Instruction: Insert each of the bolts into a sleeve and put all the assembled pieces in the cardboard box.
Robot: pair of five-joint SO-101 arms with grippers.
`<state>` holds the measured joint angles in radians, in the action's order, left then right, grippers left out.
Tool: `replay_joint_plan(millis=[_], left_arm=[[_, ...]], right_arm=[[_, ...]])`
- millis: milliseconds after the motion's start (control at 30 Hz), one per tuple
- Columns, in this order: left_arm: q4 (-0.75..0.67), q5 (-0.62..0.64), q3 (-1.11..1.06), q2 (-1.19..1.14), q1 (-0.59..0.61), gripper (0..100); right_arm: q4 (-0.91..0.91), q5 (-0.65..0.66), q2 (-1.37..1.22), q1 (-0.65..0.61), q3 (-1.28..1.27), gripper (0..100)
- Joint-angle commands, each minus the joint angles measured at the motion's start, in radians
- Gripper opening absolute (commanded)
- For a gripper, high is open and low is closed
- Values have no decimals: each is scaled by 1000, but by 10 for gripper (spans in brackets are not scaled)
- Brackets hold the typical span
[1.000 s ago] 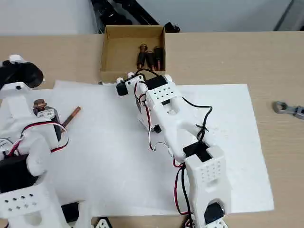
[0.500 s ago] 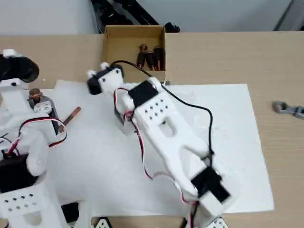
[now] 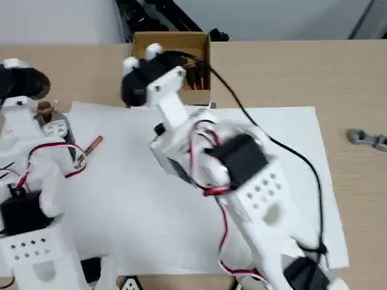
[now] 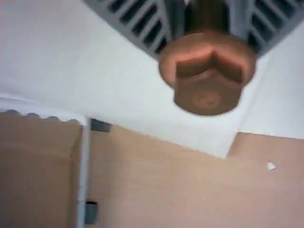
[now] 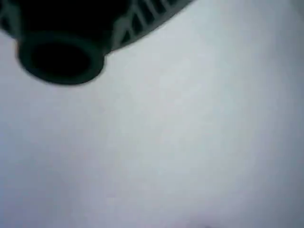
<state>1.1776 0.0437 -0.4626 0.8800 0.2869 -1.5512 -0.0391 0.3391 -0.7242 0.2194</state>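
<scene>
One arm [image 3: 172, 112] partly over the cardboard box [image 3: 175, 36]; metal tool [image 3: 363, 138] aside

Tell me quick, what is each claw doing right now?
Left claw: closed, holding a copper-coloured metal hex-head bolt.
Right claw: closed, holding a black round sleeve.

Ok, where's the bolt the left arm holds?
High view: the bolt stands head-up in the left pincer at the table's left side, over the white sheet's edge, near a loose copper rod.
</scene>
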Motion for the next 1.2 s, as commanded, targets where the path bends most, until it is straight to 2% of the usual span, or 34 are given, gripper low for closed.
replay_joint_plan(millis=[0,133,233,367,500,733,933,1167], left_arm=[[-80,-2,-19,21,-97,6],[-178,-2,-56,21,-229,6],[-276,-2,-84,21,-295,6],[-354,-2,-88,21,-354,6],[-397,0,-84,21,-400,6],[-479,3,-84,21,-502,6],[-480,3,-81,20,-608,6],[-476,5,-2,15,-681,6]], right_arm=[[53,-8,133,85,-81,6],[191,-3,321,173,-293,6],[340,38,473,183,-545,6],[630,78,687,183,-913,5],[917,83,834,154,-1166,4],[1262,78,886,139,-1367,4],[1527,78,877,140,-1482,4],[1638,78,877,137,-1564,4]])
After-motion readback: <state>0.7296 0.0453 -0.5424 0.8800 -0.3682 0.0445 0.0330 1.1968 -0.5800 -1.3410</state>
